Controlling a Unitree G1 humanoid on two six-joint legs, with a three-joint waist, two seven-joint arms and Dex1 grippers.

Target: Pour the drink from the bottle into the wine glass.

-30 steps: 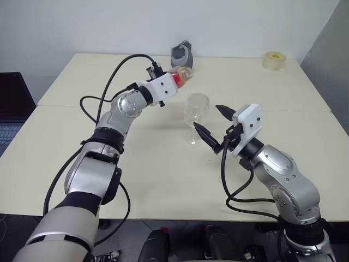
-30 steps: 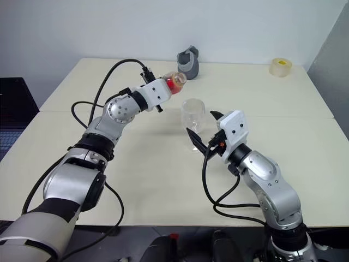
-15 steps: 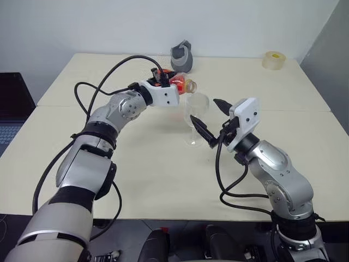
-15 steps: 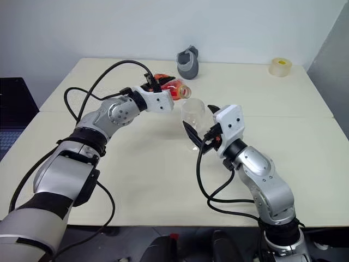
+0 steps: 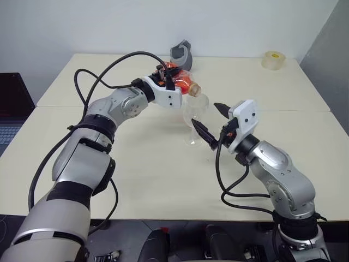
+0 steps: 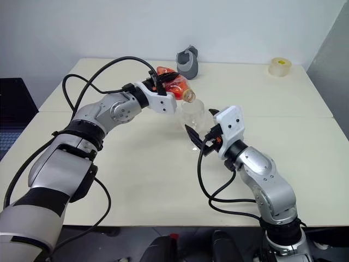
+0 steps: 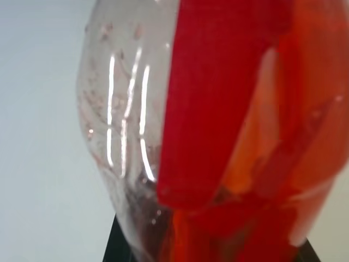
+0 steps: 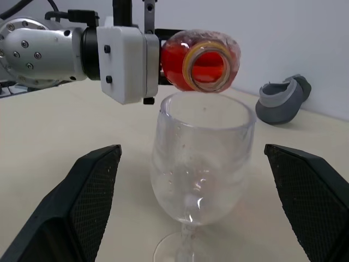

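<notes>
My left gripper (image 5: 167,77) is shut on the bottle (image 5: 183,82), a small clear bottle with a red label (image 7: 218,103). The bottle lies tipped almost level. Its open, yellow-ringed mouth (image 8: 206,66) hangs just above the rim of the wine glass (image 5: 194,117). The red-orange drink (image 7: 283,164) fills the lower side of the bottle, and I see no stream falling. The glass (image 8: 200,158) stands upright on the table and looks empty apart from droplets. My right gripper (image 5: 211,121) is open, one finger (image 8: 82,210) on each side of the bowl, both apart from it.
A dark grey shoe-like thing stands behind the bottle near the table's far edge. A roll of tape (image 5: 274,59) sits at the far right corner. A laptop (image 5: 11,109) lies beyond the table's left edge.
My left wrist has rolled, tipping the bottle from leaning away to almost level and bringing its mouth over the glass rim. The right gripper and the glass have stayed put.
</notes>
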